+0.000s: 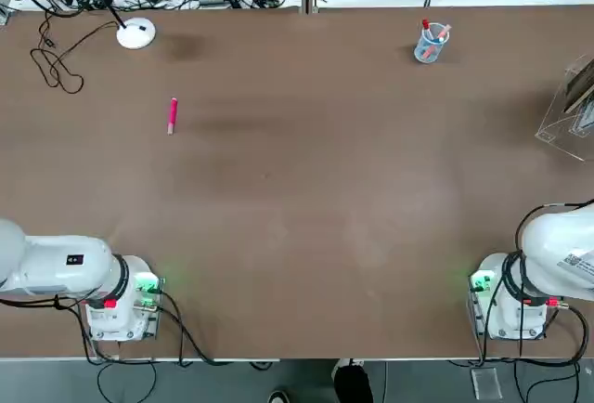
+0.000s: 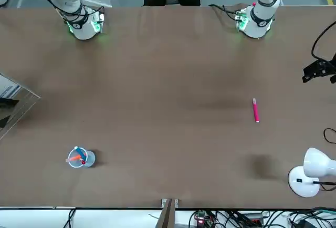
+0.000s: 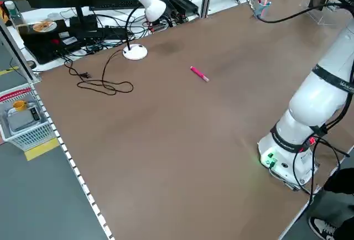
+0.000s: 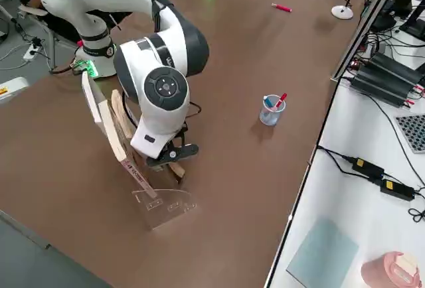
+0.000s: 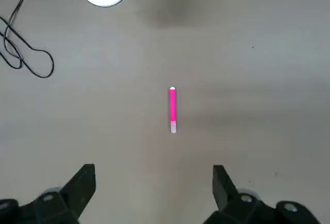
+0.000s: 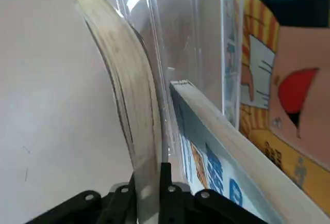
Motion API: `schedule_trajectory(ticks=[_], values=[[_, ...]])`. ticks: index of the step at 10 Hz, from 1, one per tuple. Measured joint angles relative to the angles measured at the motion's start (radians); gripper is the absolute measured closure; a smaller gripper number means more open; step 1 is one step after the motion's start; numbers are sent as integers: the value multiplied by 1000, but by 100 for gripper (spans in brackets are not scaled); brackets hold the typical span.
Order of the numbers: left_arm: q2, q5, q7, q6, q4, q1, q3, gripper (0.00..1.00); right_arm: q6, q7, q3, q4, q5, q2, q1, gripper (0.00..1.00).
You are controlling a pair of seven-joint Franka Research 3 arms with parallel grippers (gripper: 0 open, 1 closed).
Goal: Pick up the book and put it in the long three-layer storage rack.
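Observation:
My right gripper (image 6: 148,192) is shut on the lower edge of the book (image 6: 131,110). The book stands on edge with its pale page block bowed, and it leans against a clear wall of the long three-layer storage rack (image 6: 178,38). The right side view shows that arm bent down over the rack (image 4: 163,205), with tan book edges (image 4: 118,132) slanting in it. The rack sits at the table's right edge (image 1: 571,115). Two other books (image 6: 232,157) lie in its tiers. My left gripper (image 5: 153,188) hangs open high over the table.
A pink pen (image 1: 173,114) lies on the left half of the table, directly under the left gripper. A clear cup of pens (image 1: 430,43) stands at the far right. A white desk lamp (image 1: 135,33) and a black cable (image 1: 56,64) sit at the far left.

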Motion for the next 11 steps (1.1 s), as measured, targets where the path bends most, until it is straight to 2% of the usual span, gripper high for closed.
schedule_trajectory(ticks=[11], values=[[18, 0, 0, 7, 1, 3, 0, 0, 47, 1, 4, 0, -11, 27, 14, 85]])
